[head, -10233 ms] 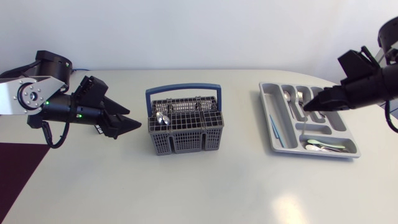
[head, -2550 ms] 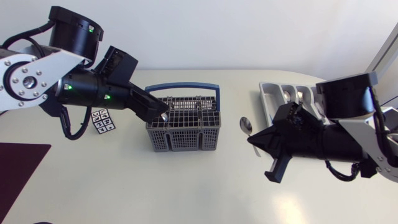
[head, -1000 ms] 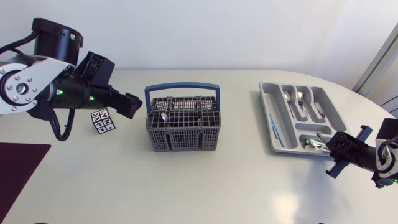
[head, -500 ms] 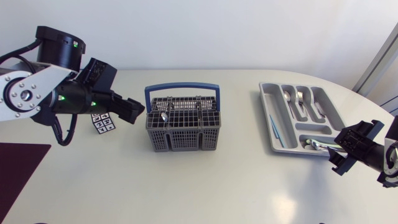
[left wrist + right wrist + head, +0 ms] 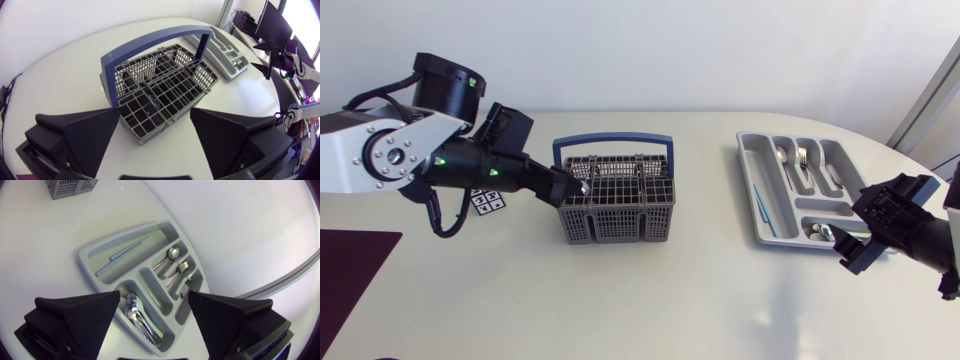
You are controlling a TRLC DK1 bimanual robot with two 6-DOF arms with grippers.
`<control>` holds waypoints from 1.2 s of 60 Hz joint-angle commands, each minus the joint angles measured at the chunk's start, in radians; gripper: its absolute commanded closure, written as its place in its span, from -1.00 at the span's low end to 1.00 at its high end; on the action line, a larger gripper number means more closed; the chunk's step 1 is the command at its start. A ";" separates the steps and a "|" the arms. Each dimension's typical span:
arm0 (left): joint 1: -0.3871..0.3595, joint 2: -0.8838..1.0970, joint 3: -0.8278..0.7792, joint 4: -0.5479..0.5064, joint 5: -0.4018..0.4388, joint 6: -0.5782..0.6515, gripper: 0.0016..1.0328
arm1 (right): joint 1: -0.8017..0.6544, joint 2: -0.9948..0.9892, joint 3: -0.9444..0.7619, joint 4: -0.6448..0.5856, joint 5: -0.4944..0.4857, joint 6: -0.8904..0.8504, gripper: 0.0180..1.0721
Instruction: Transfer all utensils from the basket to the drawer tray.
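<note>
The left gripper (image 5: 156,113) hovers, fingers spread wide, at the grey cutlery basket (image 5: 196,75) (blue handle arched along its long side). One spoon (image 5: 151,103) stands bowl-up inside. The right gripper (image 5: 154,295), likewise apart and empty, hangs over the drawer tray (image 5: 89,255), whose spoons (image 5: 139,320) lie crosswise at one end.

**Basket mid-desk, tray well apart**

The grey plastic grid basket (image 5: 616,226), its blue hoop handle (image 5: 615,140) upright, stands mid-desk. A metal spoon (image 5: 153,103) rests in one of its cells. The pale grey compartmented drawer tray (image 5: 149,285) holds thin blue sticks (image 5: 122,255) in its long side slot. A single spoon (image 5: 169,256) and a fork (image 5: 181,269) lie in neighbouring slots. Several spoons (image 5: 137,317) are piled in the crosswise end compartment.
</note>
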 commanded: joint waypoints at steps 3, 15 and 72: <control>-0.003 0.060 0.052 -0.010 0.048 -0.058 -0.88 | 0.115 -0.088 -0.021 -0.053 0.063 0.077 -0.88; -0.002 0.147 0.104 -0.010 0.065 -0.093 -0.79 | 0.316 -0.165 -0.026 -0.105 0.183 0.164 -0.88; 0.012 0.310 0.212 -0.072 0.122 -0.121 0.94 | 0.437 -0.171 -0.029 -0.099 0.241 0.206 -0.88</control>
